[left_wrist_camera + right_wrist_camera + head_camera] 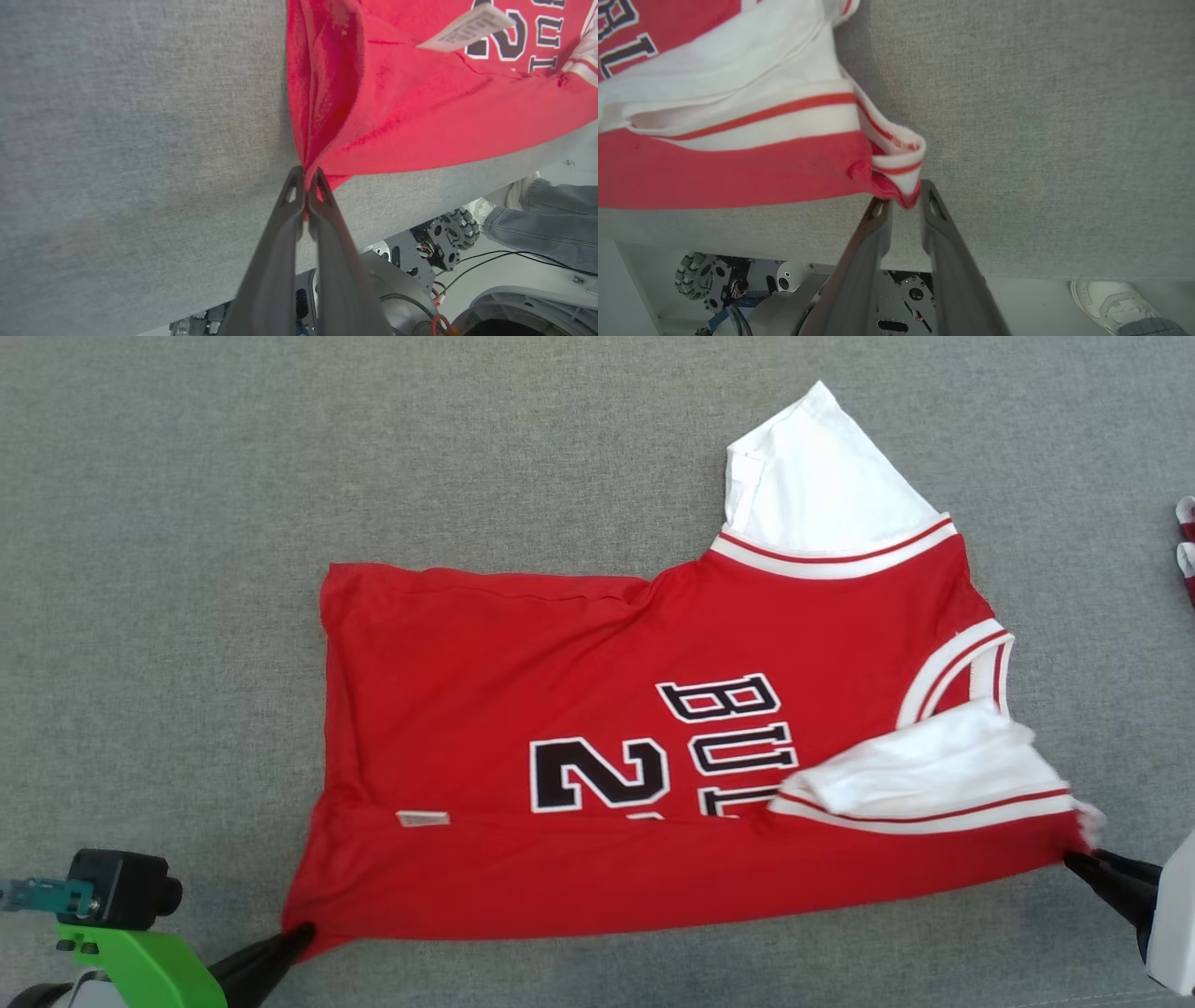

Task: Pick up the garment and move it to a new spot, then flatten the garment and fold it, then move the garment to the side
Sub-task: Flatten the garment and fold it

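The garment is a red jersey with dark lettering, white sleeves and striped trim, lying spread on the grey table. My left gripper is shut on the garment's lower left hem corner. In the left wrist view the two fingers press together on the red cloth, which is my left gripper pinching the fabric. My right gripper is opening around the lower right corner. In the right wrist view my right gripper is slightly open around a bunch of red and white trim.
Another red-and-white item pokes in at the right edge of the table. Past the table's near edge are the robot's wheeled base, a person's trouser leg and a white shoe.
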Robot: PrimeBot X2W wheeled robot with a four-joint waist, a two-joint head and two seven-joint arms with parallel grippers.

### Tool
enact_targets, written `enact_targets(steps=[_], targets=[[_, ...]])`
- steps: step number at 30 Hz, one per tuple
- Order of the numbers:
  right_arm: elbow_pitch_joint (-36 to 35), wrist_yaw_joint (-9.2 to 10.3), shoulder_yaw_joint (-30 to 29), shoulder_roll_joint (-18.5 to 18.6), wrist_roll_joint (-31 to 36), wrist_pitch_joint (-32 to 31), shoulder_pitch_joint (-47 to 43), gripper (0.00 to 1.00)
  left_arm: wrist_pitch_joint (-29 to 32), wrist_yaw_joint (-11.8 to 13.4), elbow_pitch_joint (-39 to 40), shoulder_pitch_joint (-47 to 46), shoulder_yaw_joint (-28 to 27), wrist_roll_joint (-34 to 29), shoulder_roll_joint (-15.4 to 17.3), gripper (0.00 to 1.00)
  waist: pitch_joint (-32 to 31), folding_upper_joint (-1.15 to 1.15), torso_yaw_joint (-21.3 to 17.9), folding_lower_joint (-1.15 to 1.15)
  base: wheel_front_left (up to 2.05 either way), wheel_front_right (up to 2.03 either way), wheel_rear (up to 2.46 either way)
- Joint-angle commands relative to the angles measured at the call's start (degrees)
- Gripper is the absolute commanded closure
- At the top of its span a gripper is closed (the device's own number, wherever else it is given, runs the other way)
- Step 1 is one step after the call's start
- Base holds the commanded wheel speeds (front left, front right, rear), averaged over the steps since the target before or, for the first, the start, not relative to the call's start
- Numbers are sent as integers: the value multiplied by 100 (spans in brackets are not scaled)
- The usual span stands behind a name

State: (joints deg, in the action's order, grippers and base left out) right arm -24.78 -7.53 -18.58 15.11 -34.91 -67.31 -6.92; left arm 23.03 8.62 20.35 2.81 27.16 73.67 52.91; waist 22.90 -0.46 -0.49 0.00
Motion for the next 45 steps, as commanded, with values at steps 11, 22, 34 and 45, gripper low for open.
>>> enact_targets(steps=[11,22,34,45], targets=[[-279,4,20,770,206,254,1119,0,62,433,430,-525,-414,-913,950,0,614,46,-23,0,0,0,0],[1106,5,1592,741,863,175,4383,0,1134,316,114,-3254,280,-1910,-61,0,1305,46,110,0,0,0,0],[2728,5,2484,377,1379,348,5742,0,1541,30,-2026,-4860,1257,-2557,-1628,0,1272,46,339,0,0,0,0],[3182,5,2617,339,1465,432,5907,0,1407,-181,-2412,-4828,1387,-2422,-1999,100,1186,46,467,0,0,0,0]])
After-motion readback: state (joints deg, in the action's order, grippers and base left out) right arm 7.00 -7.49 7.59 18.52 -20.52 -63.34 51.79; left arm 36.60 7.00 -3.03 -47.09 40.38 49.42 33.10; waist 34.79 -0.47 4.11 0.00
